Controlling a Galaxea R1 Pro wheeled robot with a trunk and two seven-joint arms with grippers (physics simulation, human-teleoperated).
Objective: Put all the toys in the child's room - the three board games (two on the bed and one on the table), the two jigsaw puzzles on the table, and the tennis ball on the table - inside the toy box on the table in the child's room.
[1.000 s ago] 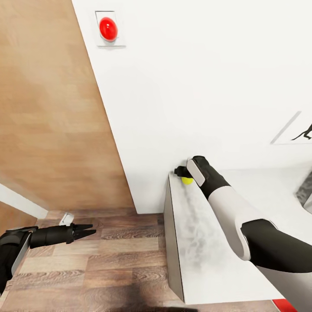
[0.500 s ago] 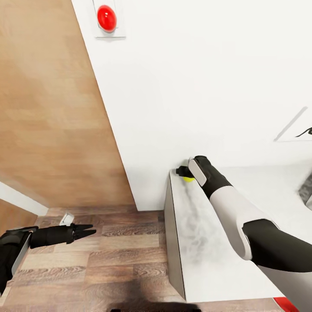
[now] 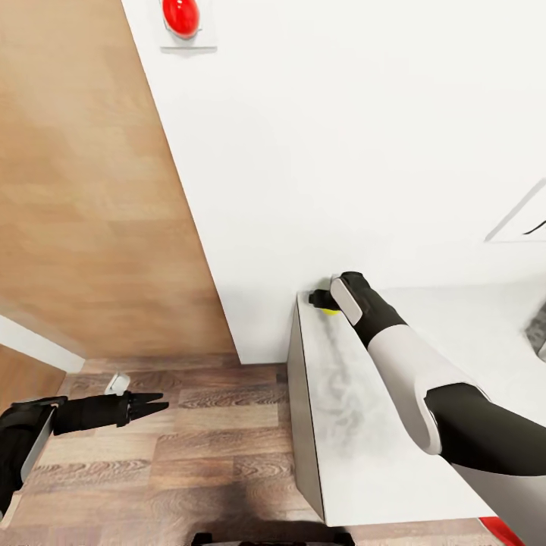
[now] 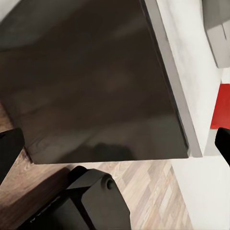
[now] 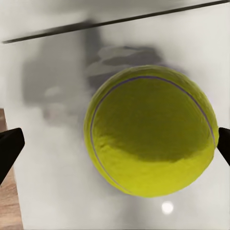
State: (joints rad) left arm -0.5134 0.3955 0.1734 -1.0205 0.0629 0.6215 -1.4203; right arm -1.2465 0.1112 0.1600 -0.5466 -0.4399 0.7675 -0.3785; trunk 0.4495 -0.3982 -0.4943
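Tennis ball (image 5: 151,132) sits on the light grey table (image 3: 356,447) top, at its far corner by the white wall (image 3: 341,136); in head view just a sliver of yellow-green (image 3: 329,309) shows under the R wrist. R gripper (image 5: 115,143) is right over it: in R wrist view the two dark fingertips (image 5: 9,148) stand wide apart at either edge w/ the ball between them, one side of the ball reaching almost to the fingertip there, the other tip well clear. Jaws spread, not closed on the ball; can't tell if either pad touches it. Shadow of the gripper and arm falls on the table surface beside the ball, and a dark line runs where tabletop meets wall.

R arm, white forearm w/ black wrist, stretches across the tabletop toward that corner.

L gripper (image 3: 148,403) hangs out to the L side over the wood-plank floor (image 3: 189,455), well apart from the table, fingers pointing toward the table's side. In head view the tips look close together; in L wrist view dark tips sit at opposite edges of the frame, so jaws look parted w/ nothing between. That view looks at the table's dark side panel, its pale top edge and some red (image 4: 221,105) beyond it.

Higher on the wall: a red ball-like thing (image 3: 180,15) on a small pale plate. Wood-toned panel (image 3: 83,189) to the L of the wall. Corner of a framed print (image 3: 523,216) at far R.
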